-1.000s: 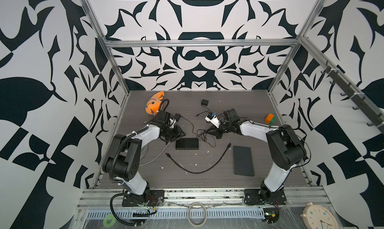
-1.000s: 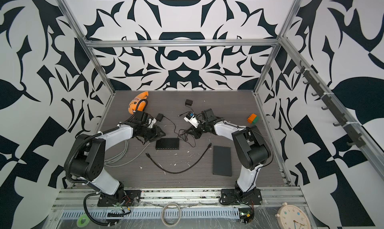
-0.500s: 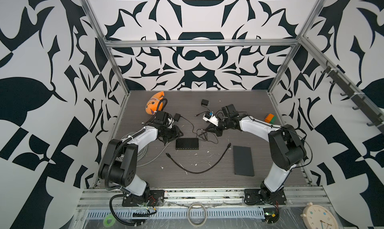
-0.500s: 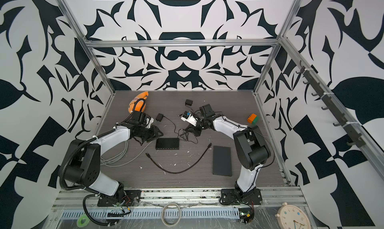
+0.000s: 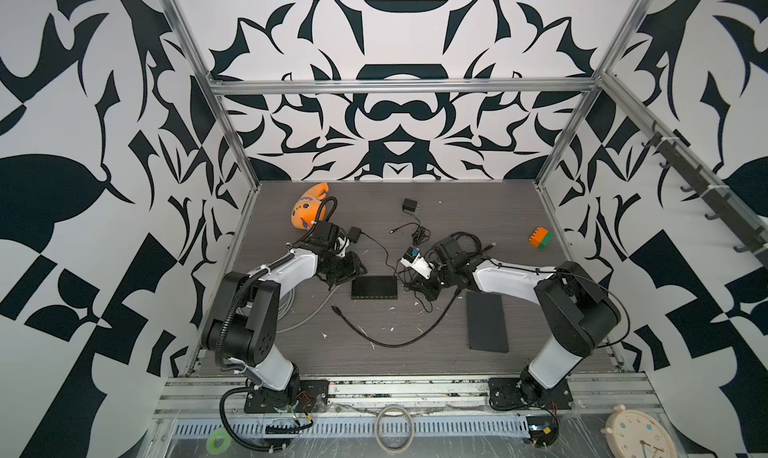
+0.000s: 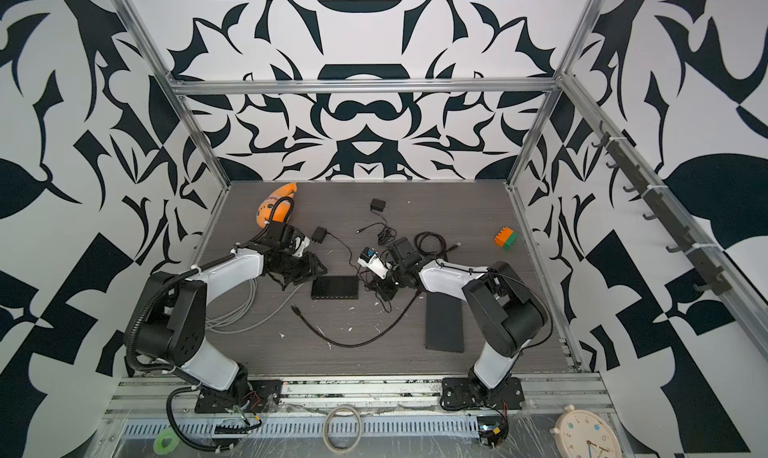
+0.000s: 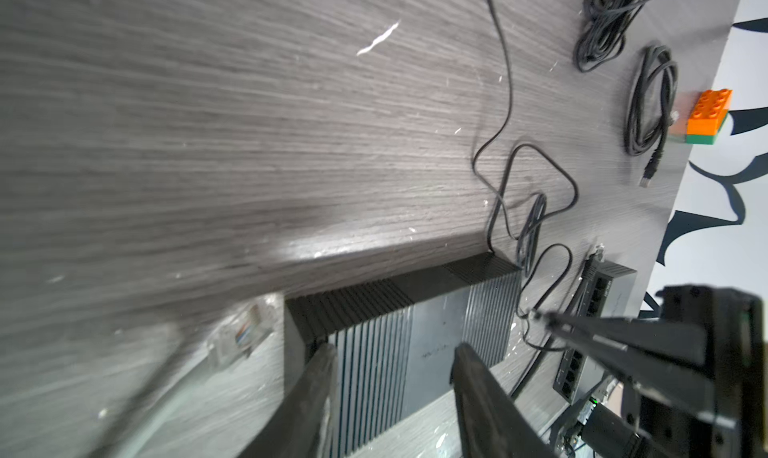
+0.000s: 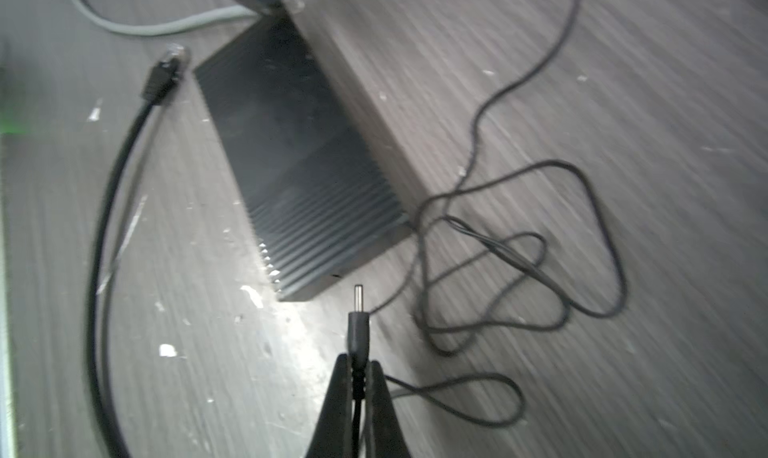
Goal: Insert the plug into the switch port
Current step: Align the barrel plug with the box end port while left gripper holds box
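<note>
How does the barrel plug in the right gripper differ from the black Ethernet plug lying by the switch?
The barrel plug is slim and round with a metal pin; the Ethernet plug is blocky. The barrel plug is pinched in the right gripper; the Ethernet plug lies free. Both are black and outside the switch.

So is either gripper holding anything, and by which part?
The right gripper pinches the plug by its black collar, behind the metal tip. The left gripper is open over the switch, apparently holding nothing.
</note>
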### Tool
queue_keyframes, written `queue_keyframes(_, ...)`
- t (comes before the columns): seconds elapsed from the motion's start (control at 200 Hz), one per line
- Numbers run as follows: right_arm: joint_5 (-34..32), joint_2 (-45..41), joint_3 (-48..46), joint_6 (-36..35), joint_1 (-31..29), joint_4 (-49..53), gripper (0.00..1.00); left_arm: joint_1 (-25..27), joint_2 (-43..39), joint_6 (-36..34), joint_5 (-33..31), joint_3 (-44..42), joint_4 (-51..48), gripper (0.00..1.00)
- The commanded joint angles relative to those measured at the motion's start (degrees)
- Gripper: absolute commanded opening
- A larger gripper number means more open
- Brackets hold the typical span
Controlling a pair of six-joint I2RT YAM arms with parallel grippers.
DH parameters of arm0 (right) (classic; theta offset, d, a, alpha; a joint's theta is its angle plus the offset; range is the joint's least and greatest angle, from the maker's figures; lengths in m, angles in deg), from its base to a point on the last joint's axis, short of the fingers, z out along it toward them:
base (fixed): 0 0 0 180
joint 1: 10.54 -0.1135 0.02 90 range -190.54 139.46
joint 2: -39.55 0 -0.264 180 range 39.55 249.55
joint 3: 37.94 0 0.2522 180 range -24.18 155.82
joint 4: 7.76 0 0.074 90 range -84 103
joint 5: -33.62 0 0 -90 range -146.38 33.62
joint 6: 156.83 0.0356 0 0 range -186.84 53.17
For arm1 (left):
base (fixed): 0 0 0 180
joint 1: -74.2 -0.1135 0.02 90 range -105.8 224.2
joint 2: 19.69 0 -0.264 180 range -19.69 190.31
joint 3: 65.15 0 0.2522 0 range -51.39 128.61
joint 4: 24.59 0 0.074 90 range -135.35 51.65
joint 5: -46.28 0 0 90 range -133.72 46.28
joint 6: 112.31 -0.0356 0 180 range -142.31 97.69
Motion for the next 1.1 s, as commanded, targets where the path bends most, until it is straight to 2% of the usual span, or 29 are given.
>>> queue_keyframes(0.0, -2.30, -0.73, 0.19, 1.96, 0.12, -2.33, 0.00, -0.21, -1.43, -1.00, -1.08, -0.26, -2.52, 0.49)
queue_keyframes(0.205, -0.24, 1.92, -1.15, 3.60, -1.36, -8.47, 0.00, -0.20, 0.05, -1.26, -1.09, 0.48, -3.78, 0.49)
queue_keyframes(0.495, 3.82, 3.90, -0.89, 2.72, -2.23, -7.97, 0.00, -0.21, 1.69, -0.21, -1.41, 1.29, -2.78, 0.49)
queue_keyframes(0.69, 5.75, 4.78, -0.80, 3.29, -5.64, -10.03, 0.00, -1.03, 3.72, -2.59, -0.79, 3.86, -3.84, 0.49)
queue_keyframes(0.85, 4.49, 4.50, -2.50, 5.68, -6.83, -14.02, 0.00, -1.32, 5.22, -3.65, 0.32, 5.36, -4.44, 0.49)
queue_keyframes(0.99, 1.81, 3.84, -3.35, 3.71, -6.65, -10.86, 0.00, -1.61, 3.96, -4.06, -0.53, 5.18, -5.07, 0.49)
queue_keyframes(1.095, 2.26, 3.94, -4.02, 2.36, -6.59, -10.56, 0.00, -2.59, 2.65, -4.26, -1.44, 5.60, -6.11, 0.49)
